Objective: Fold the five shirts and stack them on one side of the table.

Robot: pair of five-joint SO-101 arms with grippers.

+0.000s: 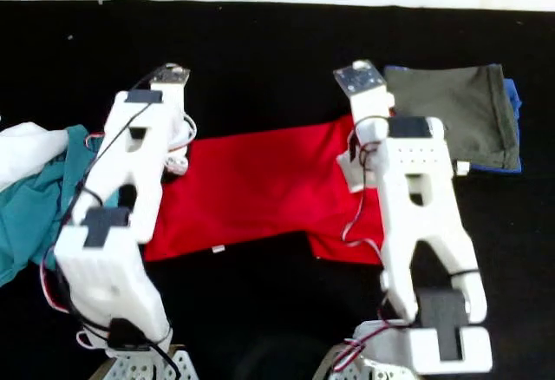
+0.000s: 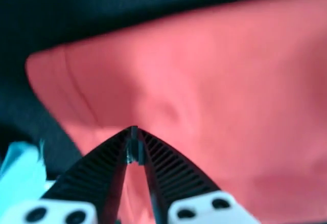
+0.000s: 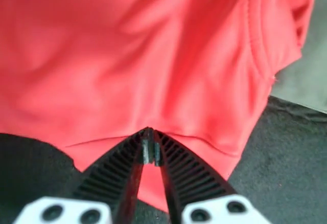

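Note:
A red shirt (image 1: 260, 189) lies stretched across the middle of the black table (image 1: 260, 50), between the two arms. My left gripper (image 1: 178, 161) is at its left end. In the left wrist view the gripper (image 2: 134, 150) is shut, its tips pinching the red shirt (image 2: 214, 81) near an edge. My right gripper (image 1: 354, 167) is at the shirt's right end. There the gripper (image 3: 148, 150) is shut on a hem of the red shirt (image 3: 153, 55).
A folded olive shirt (image 1: 455, 115) rests on a blue shirt (image 1: 513, 94) at the back right. It also edges the right wrist view as the olive shirt (image 3: 306, 86). A teal shirt (image 1: 35, 202) and a white shirt (image 1: 26, 150) lie bunched at the left edge.

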